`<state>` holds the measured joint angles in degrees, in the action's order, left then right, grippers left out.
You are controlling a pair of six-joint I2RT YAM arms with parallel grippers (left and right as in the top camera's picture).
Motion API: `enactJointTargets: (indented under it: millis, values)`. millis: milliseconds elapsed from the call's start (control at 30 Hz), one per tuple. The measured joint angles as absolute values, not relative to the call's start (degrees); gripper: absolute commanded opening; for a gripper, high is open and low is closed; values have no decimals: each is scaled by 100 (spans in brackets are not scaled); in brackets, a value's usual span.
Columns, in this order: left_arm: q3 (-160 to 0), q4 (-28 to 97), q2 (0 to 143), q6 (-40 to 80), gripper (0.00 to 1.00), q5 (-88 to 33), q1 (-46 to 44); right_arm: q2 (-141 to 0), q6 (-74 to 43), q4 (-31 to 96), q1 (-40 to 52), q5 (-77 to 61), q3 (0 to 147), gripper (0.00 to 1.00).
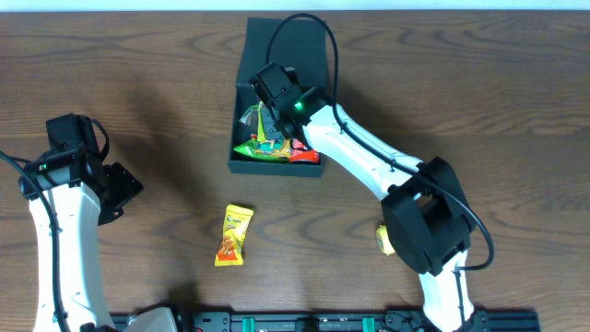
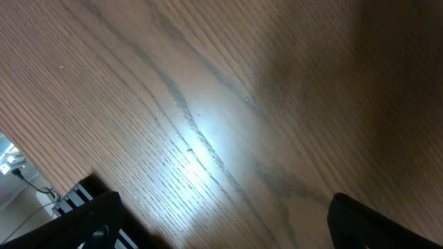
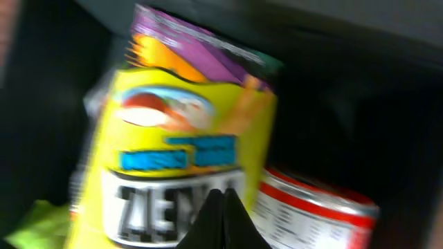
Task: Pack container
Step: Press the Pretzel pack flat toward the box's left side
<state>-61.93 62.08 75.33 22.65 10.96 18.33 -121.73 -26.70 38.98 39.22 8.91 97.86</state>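
Bottom of overhead frame: a loose yellow-orange packet [image 1: 233, 235] lies flat on the wood table [image 1: 138, 55], left of centre. A small yellow item [image 1: 383, 240] sits lower right, half hidden under the right arm's elbow.

Left side, mid-height: left gripper [image 2: 220, 218] hangs over bare wood, well apart from everything. In the wrist view its fingers sit in opposite bottom corners, spread wide, with nothing between them.

Upper centre: container [image 1: 277, 169], dark and square, its lid [image 1: 288, 46] folded back flat toward the top edge of the frame. Inside, along the lower wall, lie a green packet [image 1: 258, 148] and a red packet [image 1: 304, 155].

Right arm runs diagonally from lower right over the box. Right gripper [image 3: 225, 200] is above it, fingers pressed together into one dark wedge above a yellow-and-purple packet [image 3: 187, 138]. The packet stands roughly upright and is blurred. A red-and-white pack [image 3: 311, 207] is just beside it at lower right.
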Motion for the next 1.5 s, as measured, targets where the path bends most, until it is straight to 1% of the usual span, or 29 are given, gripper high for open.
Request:
enactJointTargets:
  millis: [133, 467, 800, 1067, 1500]
  values:
    - [-6193, 6211, 7533, 2265, 95, 1096, 1833, -12173, -2670, 3715, 4014, 598, 9786, 1]
    - [-6193, 6208, 7533, 2265, 95, 1096, 1833, -12285, -2670, 3498, 4351, 489, 9786, 1]
    - [-6193, 6208, 7533, 2265, 95, 1096, 1833, -12376, -2670, 3485, 4364, 456, 9786, 1]
    - [-6193, 6211, 7533, 2265, 95, 1096, 1833, -12436, -2670, 3227, 4375, 244, 9786, 1]
    - [-6193, 6211, 7533, 2265, 95, 1096, 1833, -12551, -2630, 3234, 4619, 309, 9784, 1]
